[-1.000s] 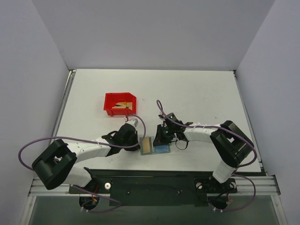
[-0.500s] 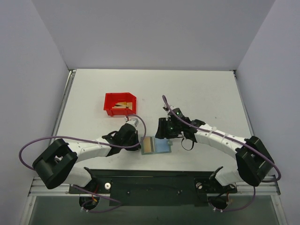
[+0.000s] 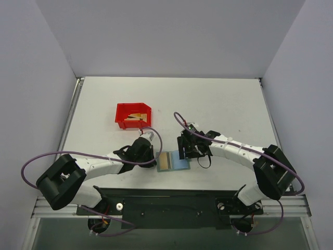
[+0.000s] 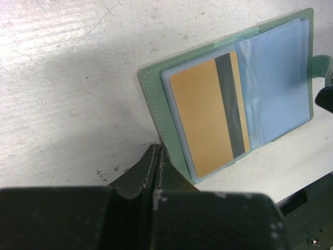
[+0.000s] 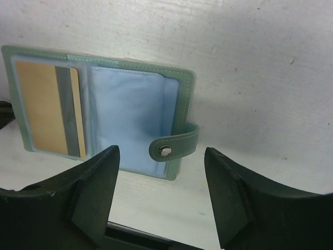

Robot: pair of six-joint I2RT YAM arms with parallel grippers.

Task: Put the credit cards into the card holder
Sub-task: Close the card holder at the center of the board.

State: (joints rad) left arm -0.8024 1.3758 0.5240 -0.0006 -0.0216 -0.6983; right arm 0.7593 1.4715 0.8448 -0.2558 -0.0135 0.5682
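Observation:
The card holder lies open on the table near the front edge, its light blue pockets up. One gold credit card with a dark stripe sits in its left pocket. More credit cards lie in the red bin. My left gripper is shut, its tips touching the holder's green left edge. My right gripper hangs open over the holder's right side, the snap tab between its fingers and below them; it holds nothing.
A red plastic bin stands on the table behind the left gripper. The table's front edge and a black rail run just in front of the holder. Purple cables loop off both arms.
The right gripper has opened and pulled back slightly from the card holder, whose blue right half now shows. Its elbow swung out to the right. The left gripper stayed shut in place.

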